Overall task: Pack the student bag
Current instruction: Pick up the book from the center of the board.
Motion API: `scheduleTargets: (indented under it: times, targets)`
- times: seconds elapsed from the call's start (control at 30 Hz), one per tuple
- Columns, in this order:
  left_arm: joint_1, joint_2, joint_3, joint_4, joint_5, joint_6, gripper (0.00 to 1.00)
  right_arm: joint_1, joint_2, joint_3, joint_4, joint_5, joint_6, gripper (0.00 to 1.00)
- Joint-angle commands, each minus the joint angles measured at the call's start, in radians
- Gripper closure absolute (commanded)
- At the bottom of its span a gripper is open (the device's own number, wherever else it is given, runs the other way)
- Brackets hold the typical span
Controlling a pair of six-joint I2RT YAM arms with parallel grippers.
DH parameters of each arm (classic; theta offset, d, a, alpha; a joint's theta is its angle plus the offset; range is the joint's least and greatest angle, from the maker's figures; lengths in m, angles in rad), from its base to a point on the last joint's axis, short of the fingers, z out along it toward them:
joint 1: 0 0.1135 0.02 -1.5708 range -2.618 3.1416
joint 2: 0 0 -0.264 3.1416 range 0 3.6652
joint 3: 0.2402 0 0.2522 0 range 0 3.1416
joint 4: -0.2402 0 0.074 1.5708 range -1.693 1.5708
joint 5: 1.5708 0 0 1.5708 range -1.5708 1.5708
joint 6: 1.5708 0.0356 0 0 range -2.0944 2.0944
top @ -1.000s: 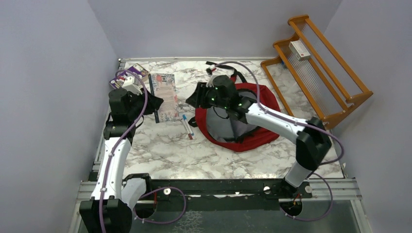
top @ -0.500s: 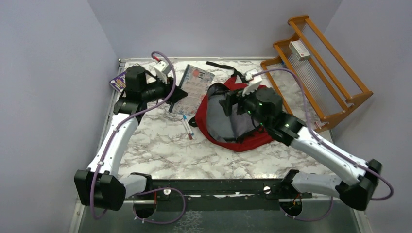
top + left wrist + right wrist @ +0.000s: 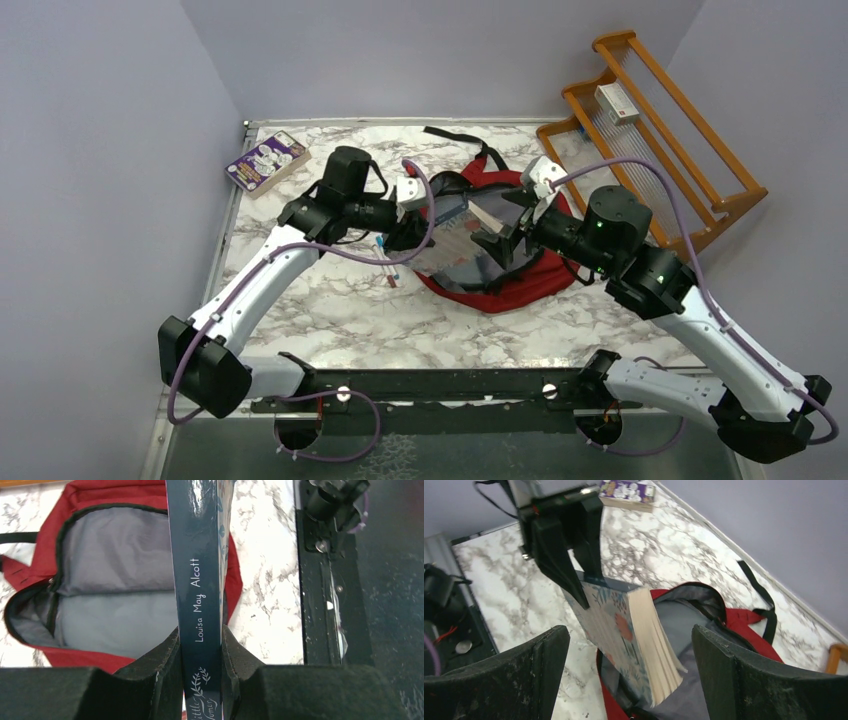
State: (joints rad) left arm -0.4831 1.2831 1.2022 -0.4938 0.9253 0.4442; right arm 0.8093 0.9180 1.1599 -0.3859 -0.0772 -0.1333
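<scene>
Marble bench [image 3: 330,300], red bag [image 3: 520,285] mid-bench, mouth open, grey lining up. Left fingers [image 3: 172,652] clamped on book [image 3: 197,580] by spine, long axis running toward 3 o'clock, hanging right over mouth. Right fingers [image 3: 503,238] wide, empty, over bag's middle. Left nearer. Shifted since half a second back: book from bag's 10 o'clock to above opening. Next, probably: right grips book, left releases.

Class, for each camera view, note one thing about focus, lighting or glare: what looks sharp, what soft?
Left wrist: the Alcott book's spine lettering is sharp, the fingers of the left hand dark with little detail. Right wrist: the fingers of the right hand loom large and dark; the book's page edges are crisp. Top external: even light, faint shadows on the marble table, no strong glare.
</scene>
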Motion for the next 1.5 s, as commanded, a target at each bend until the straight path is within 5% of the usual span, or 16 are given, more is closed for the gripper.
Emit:
scheduleTargets:
  times: [0.0, 0.6, 1.07, 1.27, 1.47]
  targets:
    - [-0.035, -0.041, 0.036, -0.047, 0.101, 0.167, 1.00, -0.004, -0.008, 0.077, -0.119, -0.208, -0.095, 0.03]
    - [-0.107, -0.142, -0.021, -0.082, 0.184, 0.211, 1.00, -0.004, 0.098, 0.086, -0.187, -0.363, -0.125, 0.11]
    - [-0.112, -0.131, -0.012, -0.050, 0.163, 0.187, 0.99, -0.004, 0.129, 0.070, -0.239, -0.513, -0.147, 0.60]
    - [-0.112, -0.151, -0.021, 0.012, 0.180, 0.130, 0.73, -0.004, 0.088, 0.055, -0.196, -0.492, -0.146, 0.98]
    - [-0.112, -0.205, -0.039, 0.147, 0.157, 0.020, 0.34, -0.004, 0.037, 0.053, -0.116, -0.485, -0.121, 1.00]
